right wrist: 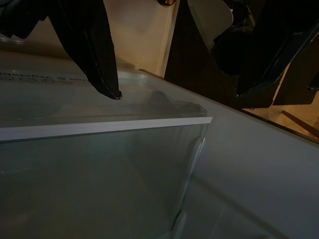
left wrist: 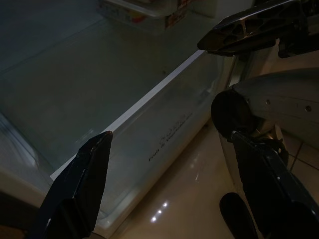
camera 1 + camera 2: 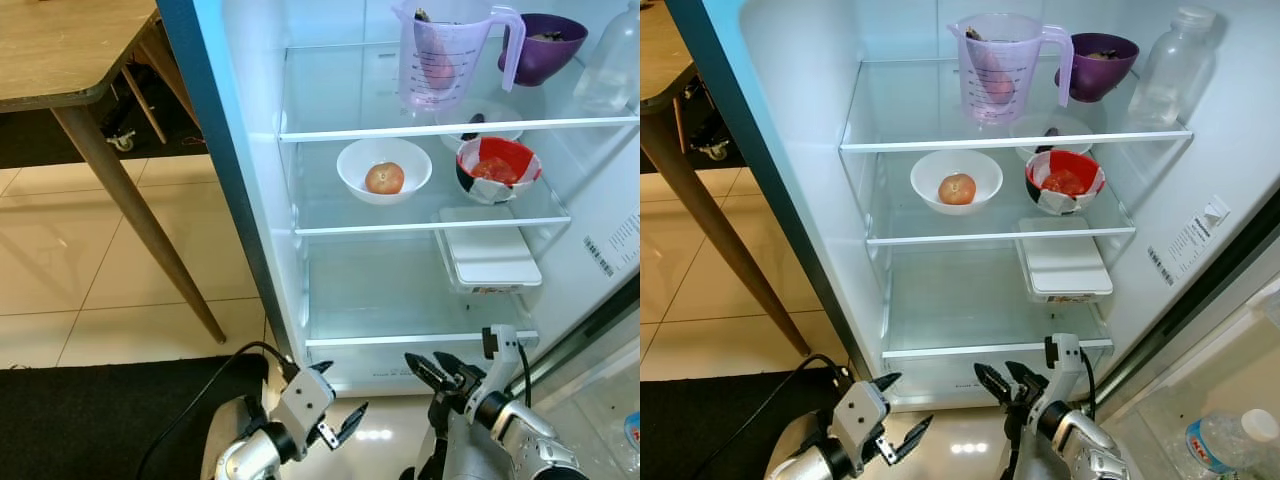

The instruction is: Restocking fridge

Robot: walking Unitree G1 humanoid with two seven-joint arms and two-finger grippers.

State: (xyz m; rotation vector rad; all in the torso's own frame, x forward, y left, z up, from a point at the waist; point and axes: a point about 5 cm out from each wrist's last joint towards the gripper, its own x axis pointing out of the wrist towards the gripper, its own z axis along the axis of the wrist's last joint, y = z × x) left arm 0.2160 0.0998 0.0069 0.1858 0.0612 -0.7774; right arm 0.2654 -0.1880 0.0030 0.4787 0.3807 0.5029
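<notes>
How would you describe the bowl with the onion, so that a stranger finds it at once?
Look into the open fridge, at the middle glass shelf. On its left side stands a plain white bowl holding one brownish onion. The bowl beside it is red inside and patterned outside.

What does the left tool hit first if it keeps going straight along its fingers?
Probably the white front edge of the fridge's bottom glass shelf, or the clear drawer front just below it. The open left tool points at that edge in its wrist view; depth is unclear.
</notes>
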